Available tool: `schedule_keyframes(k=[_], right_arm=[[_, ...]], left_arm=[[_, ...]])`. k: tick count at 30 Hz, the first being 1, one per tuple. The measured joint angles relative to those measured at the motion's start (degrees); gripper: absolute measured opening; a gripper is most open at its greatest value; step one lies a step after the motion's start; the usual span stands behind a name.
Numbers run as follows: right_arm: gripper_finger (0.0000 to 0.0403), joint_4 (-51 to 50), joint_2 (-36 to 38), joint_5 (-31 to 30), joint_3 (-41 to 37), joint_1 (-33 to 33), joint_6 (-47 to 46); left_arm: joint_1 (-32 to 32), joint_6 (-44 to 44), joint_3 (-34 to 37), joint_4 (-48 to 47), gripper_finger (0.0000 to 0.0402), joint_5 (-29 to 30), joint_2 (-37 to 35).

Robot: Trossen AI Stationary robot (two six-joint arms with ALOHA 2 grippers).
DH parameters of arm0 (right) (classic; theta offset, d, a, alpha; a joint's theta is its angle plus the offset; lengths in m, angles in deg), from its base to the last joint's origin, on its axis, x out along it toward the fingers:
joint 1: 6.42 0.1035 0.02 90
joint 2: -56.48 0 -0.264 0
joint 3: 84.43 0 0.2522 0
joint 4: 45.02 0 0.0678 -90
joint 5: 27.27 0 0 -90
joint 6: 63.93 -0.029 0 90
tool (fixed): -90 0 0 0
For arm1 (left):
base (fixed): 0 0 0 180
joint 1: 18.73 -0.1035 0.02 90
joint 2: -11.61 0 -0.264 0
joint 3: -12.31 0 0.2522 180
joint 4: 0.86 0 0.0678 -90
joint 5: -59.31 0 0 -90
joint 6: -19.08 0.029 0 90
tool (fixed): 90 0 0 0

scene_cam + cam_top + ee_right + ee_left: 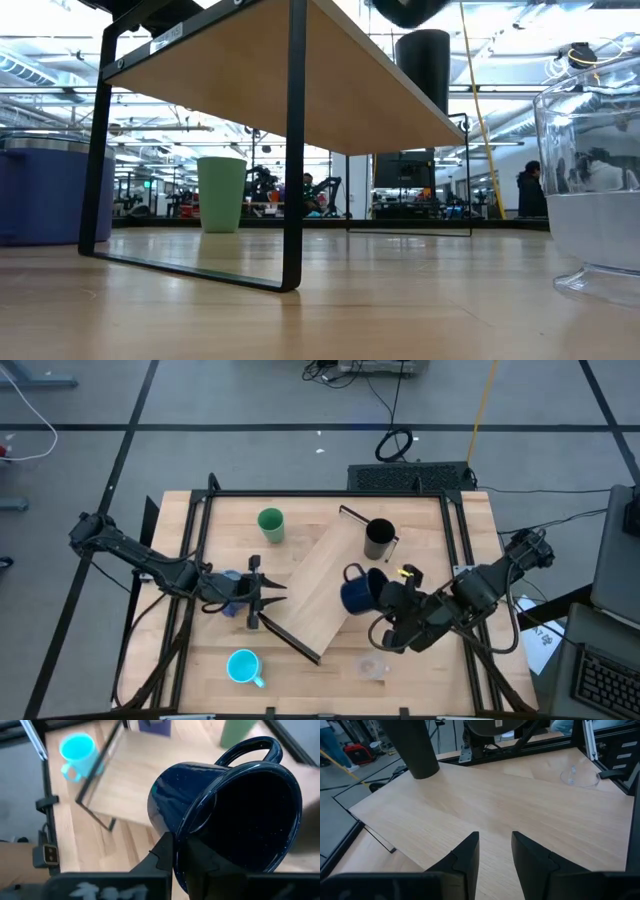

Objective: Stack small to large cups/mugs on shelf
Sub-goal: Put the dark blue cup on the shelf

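Observation:
The light-wood shelf (318, 585) stands slantwise mid-table on its dark brackets (292, 150). The tall black cup (379, 539) stands on the shelf's far end. My right gripper (380, 598) is shut on a dark blue speckled mug (225, 810) above the shelf's right edge. My left gripper (495, 852) is open and empty over the shelf's left edge. The blue-purple mug (231, 590) stands on the table under my left wrist. The green tumbler (270, 524), the cyan mug (243, 666) and the tiny clear cup (373, 666) stand on the table. My right gripper holds the dark blue mug by its rim (176, 837), on the side away from the handle (250, 747), with one finger inside the mug and one outside. The fingers slant down from the table's right side. The mug is lifted clear of the shelf and tipped, its mouth toward the gripper.
The table has a dark metal frame (450, 500) along its edges. Bare shelf surface (485, 805) lies between my left gripper and the tall black cup. The room beyond holds cables, equipment and a person (530, 190) far off.

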Motion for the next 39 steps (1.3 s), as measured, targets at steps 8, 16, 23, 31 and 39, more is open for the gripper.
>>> schedule_keyframes(k=[8,16,23,31,39], right_arm=[[0.0009,3.8,0.0,-0.1,0.1,-4.5,7.4],[0.0009,7.1,0.0,0.3,0.1,-7.6,12.7],[0.0009,11.6,-0.7,0.4,0.1,-9.7,16.0],[0.0009,11.3,-3.0,3.1,0.1,-11.6,16.1],[0.0009,11.2,-4.8,5.9,0.7,-13.7,15.9]], left_arm=[[0.0,0.0,0.0,0.0,0.0118,0.0,0.0],[-0.1,0.1,0.0,0.0,0.0118,0.0,0.0],[-0.1,0.3,0.0,0.0,0.0118,0.0,0.0],[0.0,0.6,0.0,0.7,0.0118,0.4,0.0],[-0.1,0.7,0.0,0.7,0.0118,1.5,-0.4]])
